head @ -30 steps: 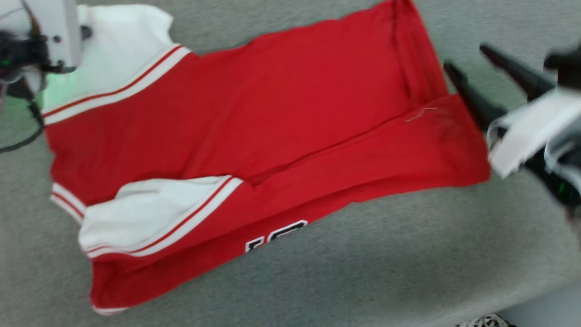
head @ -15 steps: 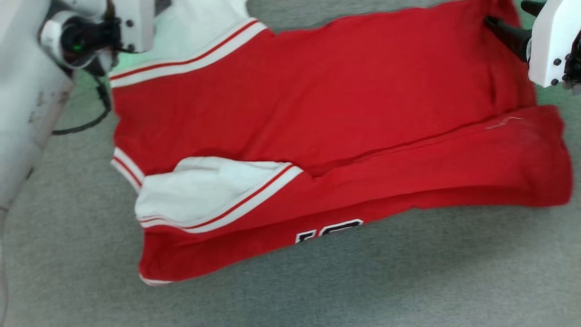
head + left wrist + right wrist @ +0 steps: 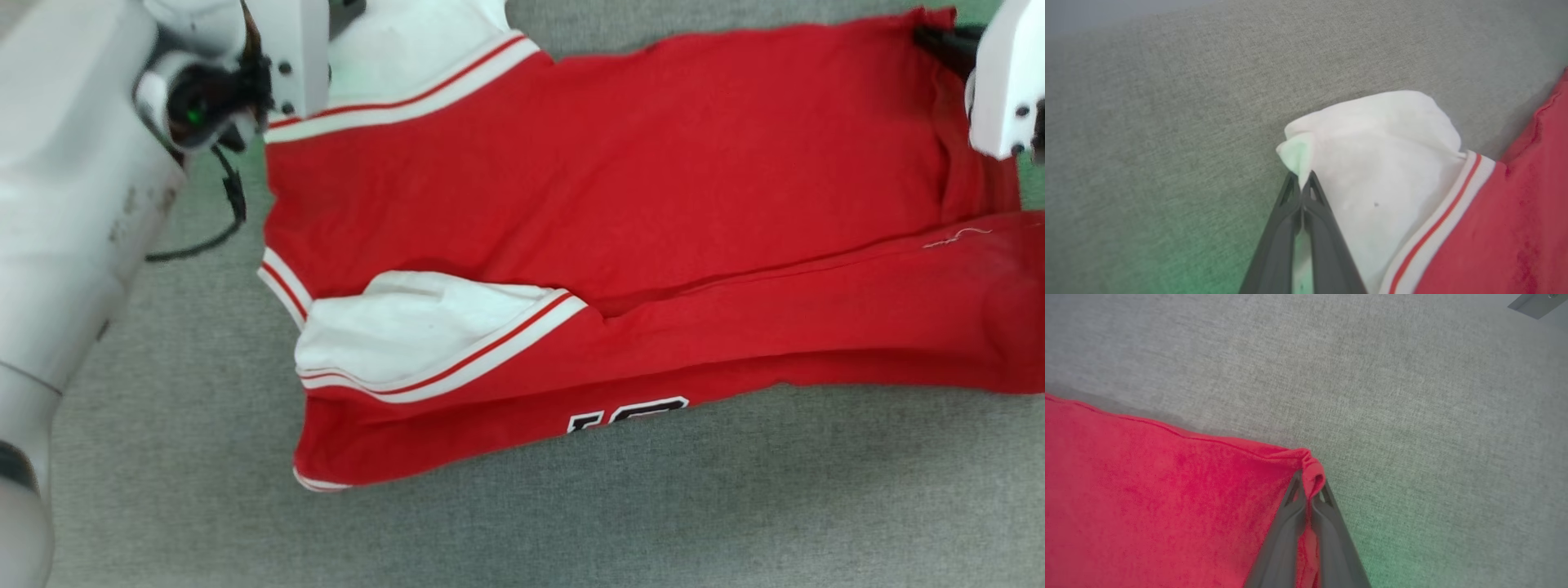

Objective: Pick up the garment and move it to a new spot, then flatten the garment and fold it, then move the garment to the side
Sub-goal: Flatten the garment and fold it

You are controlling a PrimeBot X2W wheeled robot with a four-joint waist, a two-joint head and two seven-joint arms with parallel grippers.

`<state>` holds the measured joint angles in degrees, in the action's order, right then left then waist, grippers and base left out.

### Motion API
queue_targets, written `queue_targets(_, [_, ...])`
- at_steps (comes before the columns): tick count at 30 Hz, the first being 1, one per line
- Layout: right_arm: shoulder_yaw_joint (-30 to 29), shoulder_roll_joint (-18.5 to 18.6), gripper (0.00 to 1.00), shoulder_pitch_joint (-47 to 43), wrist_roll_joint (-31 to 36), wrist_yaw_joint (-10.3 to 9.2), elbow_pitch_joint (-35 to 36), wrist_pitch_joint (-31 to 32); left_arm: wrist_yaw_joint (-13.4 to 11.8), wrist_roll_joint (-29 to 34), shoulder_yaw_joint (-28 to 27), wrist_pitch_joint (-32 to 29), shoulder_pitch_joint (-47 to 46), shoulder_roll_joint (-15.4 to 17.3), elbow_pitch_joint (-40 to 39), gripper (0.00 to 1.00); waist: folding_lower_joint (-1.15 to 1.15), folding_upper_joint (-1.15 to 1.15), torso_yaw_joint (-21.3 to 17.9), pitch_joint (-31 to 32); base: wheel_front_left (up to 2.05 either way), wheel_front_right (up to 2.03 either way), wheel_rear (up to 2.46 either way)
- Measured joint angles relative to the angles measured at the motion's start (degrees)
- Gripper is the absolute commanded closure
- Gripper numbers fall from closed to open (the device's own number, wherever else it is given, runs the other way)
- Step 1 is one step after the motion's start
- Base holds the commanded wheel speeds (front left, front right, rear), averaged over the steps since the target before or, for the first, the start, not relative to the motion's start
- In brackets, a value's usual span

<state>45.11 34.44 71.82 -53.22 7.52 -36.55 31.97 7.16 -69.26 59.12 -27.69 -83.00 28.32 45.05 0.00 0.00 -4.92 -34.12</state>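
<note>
The garment [image 3: 612,204], a red T-shirt with white sleeves and striped trim, lies spread across the grey surface, its near long side folded over with a sleeve on top. A small black print with a white outline [image 3: 629,412] shows at the near edge. My left gripper [image 3: 1301,181] is shut on the far white sleeve [image 3: 1380,163], pinching its edge. My right gripper [image 3: 1310,486] is shut on the far corner of the red hem [image 3: 1306,457], which bunches between the fingertips. In the head view its dark fingers [image 3: 943,39] reach to that corner at the upper right.
Grey woven cloth [image 3: 571,523] covers the whole surface beneath and around the garment. My pale left forearm [image 3: 65,204] crosses the left side of the head view with a black cable [image 3: 229,212] looping off it. A grey metal piece [image 3: 1535,302] shows at the far edge.
The head camera has shifted, sliding the whole picture right. My right gripper, open beside the hem one second ago, has moved to the hem's far corner and shut on it.
</note>
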Motion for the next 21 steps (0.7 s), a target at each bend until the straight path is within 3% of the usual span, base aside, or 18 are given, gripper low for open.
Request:
queue_targets(6, [2.09,4.28,1.0,-3.42,-2.33,0.0,4.69,-3.47,0.16,-1.93,0.76,6.2,3.5,1.67,-8.23,1.0,0.0,0.0,0.79,4.2,0.0,0.0,0.0])
queue_targets(10, [2.55,9.16,1.0,-7.74,-4.23,0.01,10.5,-6.02,0.16,-3.94,0.91,9.76,7.39,4.98,-16.5,1.0,0.0,0.0,1.61,7.49,0.0,0.0,0.0])
queue_targets(16, [0.92,15.78,1.0,-18.19,-8.42,0.0,17.27,-8.49,0.16,-7.03,1.32,15.08,16.64,13.95,-33.05,1.0,0.0,0.0,3.08,11.84,0.0,0.0,0.0])
queue_targets(17, [0.92,15.78,1.0,-18.19,-8.42,0.0,17.27,-8.49,0.16,-7.03,1.32,15.08,16.64,13.95,-33.05,1.0,0.0,0.0,3.08,11.84,0.0,0.0,0.0])
queue_targets(18, [0.0,17.0,1.0,-22.04,-10.01,0.01,19.19,-9.68,0.18,-7.43,1.75,17.42,20.69,17.22,-38.11,1.0,0.0,0.0,3.53,12.9,0.0,0.0,0.0])
queue_targets(21, [-1.57,18.89,1.0,-27.34,-10.36,0.01,20.98,-12.04,0.16,-7.59,2.35,21.79,26.86,21.9,-43.9,1.0,0.0,0.0,4.18,14.05,0.0,0.0,0.0])
